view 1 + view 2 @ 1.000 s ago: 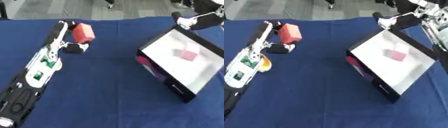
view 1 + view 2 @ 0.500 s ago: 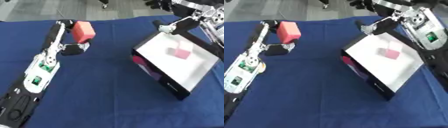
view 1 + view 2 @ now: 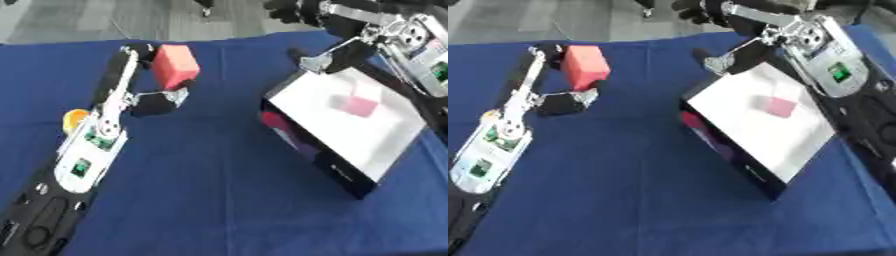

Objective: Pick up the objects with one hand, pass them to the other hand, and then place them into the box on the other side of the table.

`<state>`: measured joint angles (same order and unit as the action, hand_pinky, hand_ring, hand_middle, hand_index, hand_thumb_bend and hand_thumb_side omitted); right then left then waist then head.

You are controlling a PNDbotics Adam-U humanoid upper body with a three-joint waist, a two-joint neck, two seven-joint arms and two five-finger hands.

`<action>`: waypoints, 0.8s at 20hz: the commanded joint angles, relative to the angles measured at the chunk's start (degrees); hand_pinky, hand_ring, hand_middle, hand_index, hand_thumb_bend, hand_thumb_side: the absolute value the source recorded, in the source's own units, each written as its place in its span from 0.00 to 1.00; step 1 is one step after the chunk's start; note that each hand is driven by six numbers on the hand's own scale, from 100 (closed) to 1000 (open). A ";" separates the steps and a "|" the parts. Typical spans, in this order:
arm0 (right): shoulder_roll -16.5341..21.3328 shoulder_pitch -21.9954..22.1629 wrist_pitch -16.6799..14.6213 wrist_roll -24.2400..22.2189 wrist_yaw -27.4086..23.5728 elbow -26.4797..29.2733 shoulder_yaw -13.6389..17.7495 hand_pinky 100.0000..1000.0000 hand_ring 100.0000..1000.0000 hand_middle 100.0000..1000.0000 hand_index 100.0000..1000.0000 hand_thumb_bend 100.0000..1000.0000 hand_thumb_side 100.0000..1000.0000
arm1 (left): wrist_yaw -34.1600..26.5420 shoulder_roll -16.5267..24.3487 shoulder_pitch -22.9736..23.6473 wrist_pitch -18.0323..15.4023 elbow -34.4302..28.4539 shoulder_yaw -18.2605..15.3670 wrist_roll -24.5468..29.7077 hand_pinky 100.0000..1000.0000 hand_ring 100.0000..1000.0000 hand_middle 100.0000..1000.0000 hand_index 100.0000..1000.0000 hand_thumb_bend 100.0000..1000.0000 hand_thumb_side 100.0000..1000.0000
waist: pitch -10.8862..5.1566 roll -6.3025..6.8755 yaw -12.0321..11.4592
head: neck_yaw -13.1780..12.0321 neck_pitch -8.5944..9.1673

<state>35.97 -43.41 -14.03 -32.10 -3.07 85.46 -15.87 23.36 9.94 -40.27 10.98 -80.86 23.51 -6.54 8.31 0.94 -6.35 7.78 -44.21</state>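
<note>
Overhead, blue-clothed counter [image 3: 210, 190]. At upper left, left hand [image 3: 150, 85] raised, fingers and thumb pinching a red block [image 3: 175, 66] held clear of the cloth. Small orange object [image 3: 74, 118] just beside the left forearm. At right, black box [image 3: 346, 132] with white interior, tilted, a pink block [image 3: 355, 105] lying inside. Above the box's far corner, right hand [image 3: 726, 47]; fingers spread or curled, cannot tell.
</note>
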 commanded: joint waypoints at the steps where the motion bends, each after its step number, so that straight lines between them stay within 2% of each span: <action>1: 0.31 -1.52 -0.55 -0.55 0.72 0.39 -0.06 1.00 1.00 1.00 1.00 0.00 0.00 | 0.59 -0.85 -0.91 -0.47 -0.03 0.02 -0.15 0.72 0.68 0.46 0.48 0.00 0.10 | -0.21 -0.78 -0.10 | 0.09 0.10; 16: -2.42 -2.43 -2.04 -2.76 3.47 0.43 -1.92 1.00 1.00 0.96 1.00 0.00 0.00 | 3.40 -4.65 -2.07 -2.29 2.13 0.74 0.55 0.71 0.68 0.46 0.47 0.00 0.09 | 0.07 -0.68 -0.88 | 0.66 0.10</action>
<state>32.93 -44.44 -15.64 -34.73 -0.09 85.46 -18.04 26.33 5.43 -40.92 9.03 -78.13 24.23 -6.08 8.31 0.94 -7.15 8.26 -44.21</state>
